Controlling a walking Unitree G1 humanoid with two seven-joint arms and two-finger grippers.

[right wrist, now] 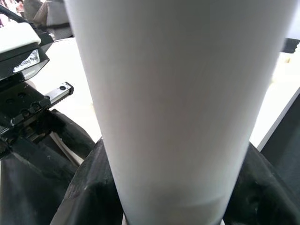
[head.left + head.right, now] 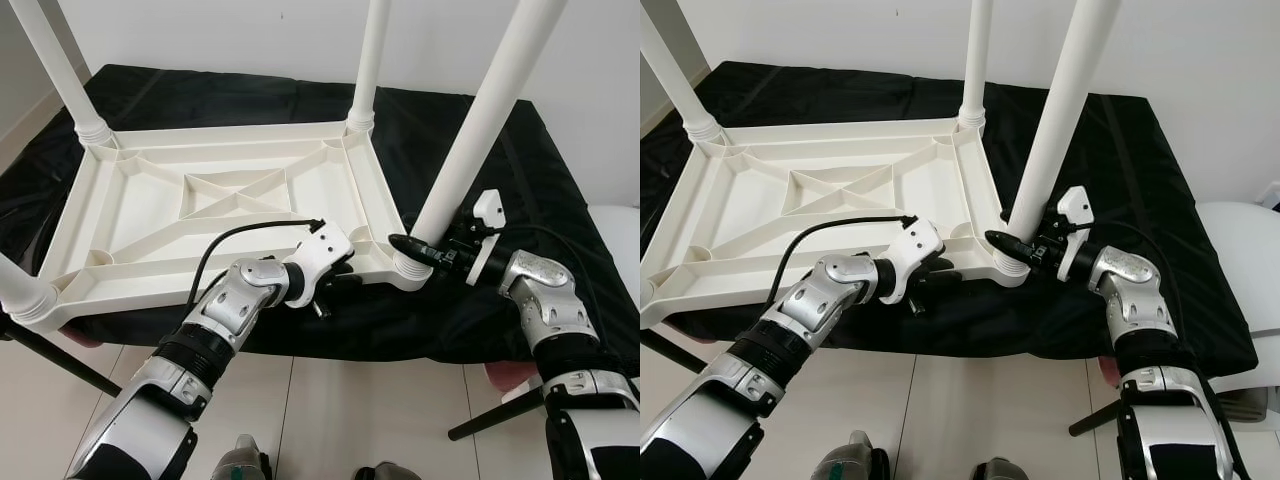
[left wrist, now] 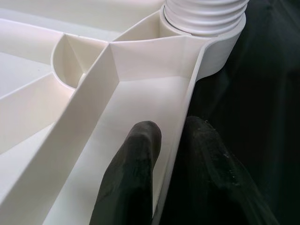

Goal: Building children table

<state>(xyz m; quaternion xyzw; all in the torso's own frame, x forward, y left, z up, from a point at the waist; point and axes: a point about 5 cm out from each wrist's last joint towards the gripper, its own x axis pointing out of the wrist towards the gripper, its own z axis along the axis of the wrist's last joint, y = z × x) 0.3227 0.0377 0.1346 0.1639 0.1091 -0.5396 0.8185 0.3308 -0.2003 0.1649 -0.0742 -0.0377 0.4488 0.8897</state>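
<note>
So the kids' table [image 2: 220, 200] is flipped upside down on a surface draped in black cloth [image 2: 500, 160], ribbed underside facing up, legs poking toward the ceiling. Going left to right: my left pincer [image 2: 335, 275] is clamped on the near rim of the tabletop, one finger inside the wall, one outside, just left of the near-right corner socket [image 3: 206, 28]. My right pincer [image 2: 425, 250] is wrapped around the base of the near-right leg [image 2: 480, 130], right above that socket, fingers pressed on both sides of the tube.

My guess is it's hollow plastic, so light and stiff but pretty slick. The rim wall is thin, so I'd pinch it near a rib where it flexes less. Grab the leg low, otherwise it'll lever around and cross-thread.
</note>
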